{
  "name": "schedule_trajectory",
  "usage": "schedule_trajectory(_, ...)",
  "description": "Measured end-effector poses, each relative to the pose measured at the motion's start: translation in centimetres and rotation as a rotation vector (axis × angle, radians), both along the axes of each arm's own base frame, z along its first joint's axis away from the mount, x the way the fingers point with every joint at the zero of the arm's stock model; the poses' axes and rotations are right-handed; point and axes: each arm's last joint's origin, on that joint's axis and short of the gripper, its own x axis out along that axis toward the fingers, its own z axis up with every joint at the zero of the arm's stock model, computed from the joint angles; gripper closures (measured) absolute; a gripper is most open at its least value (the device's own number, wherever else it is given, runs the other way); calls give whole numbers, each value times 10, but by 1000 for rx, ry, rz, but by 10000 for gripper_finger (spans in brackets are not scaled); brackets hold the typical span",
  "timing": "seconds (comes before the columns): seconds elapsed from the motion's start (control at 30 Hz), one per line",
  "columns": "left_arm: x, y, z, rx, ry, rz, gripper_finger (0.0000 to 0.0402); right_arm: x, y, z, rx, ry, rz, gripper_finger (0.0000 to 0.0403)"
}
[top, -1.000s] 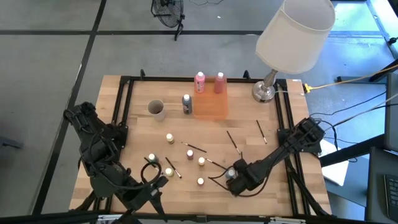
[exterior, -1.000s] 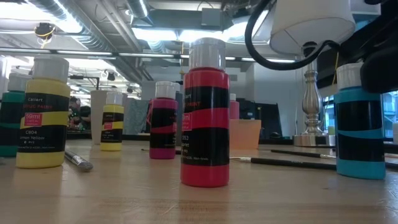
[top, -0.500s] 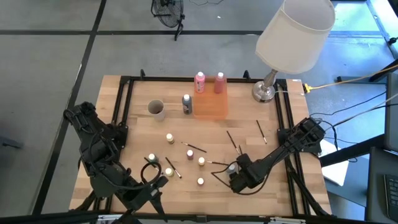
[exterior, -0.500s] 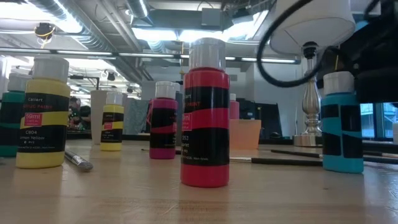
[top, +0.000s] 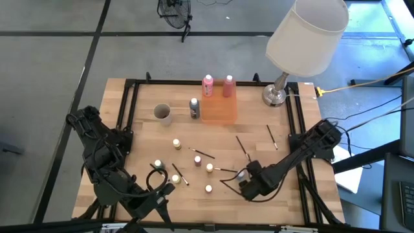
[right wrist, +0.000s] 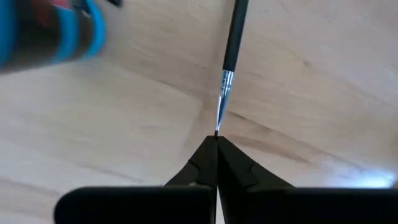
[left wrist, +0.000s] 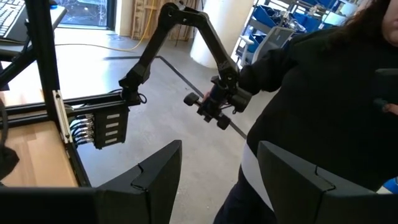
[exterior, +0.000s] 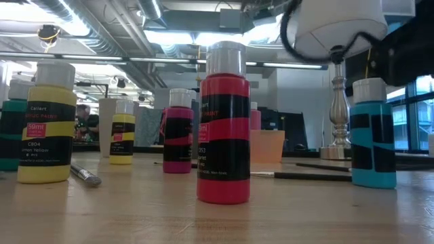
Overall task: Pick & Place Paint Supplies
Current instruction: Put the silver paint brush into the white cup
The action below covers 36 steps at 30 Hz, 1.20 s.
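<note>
Wooden table point(top: 142, 139) carries scattered small paint bottles and thin brushes. At about 5 o'clock the right gripper point(right wrist: 216, 140) is fully closed and holds nothing; a brush point(right wrist: 230, 59) tip lies just before its fingertips. I judge it must open, then grasp this brush. Left gripper point(left wrist: 217, 165) waits at 7 o'clock, parted, empty.

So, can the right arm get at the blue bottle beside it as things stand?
Probably yes: the right end effector hangs low right by the blue bottle with nothing between them, but it is shut and must open first.
</note>
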Motion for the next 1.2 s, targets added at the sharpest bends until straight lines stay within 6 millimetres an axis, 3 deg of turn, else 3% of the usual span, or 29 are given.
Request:
schedule_trajectory(0.53, 0, 0, 0, 16, -9, -7, 194, -30, -1, 70, -38, -63, -45, 403)
schedule_trajectory(0.8, 0, 2, -5, 64, 12, 61, 194, -28, -3, 73, -51, -76, -31, 403)
schedule_trajectory(1.0, 5, 13, -23, 285, 53, 359, 194, -28, -2, 73, -52, -81, -31, 403)
schedule_trajectory(1.2, 14, 32, -29, 542, 1, 448, 194, -26, -1, 73, -41, -108, -27, 403)
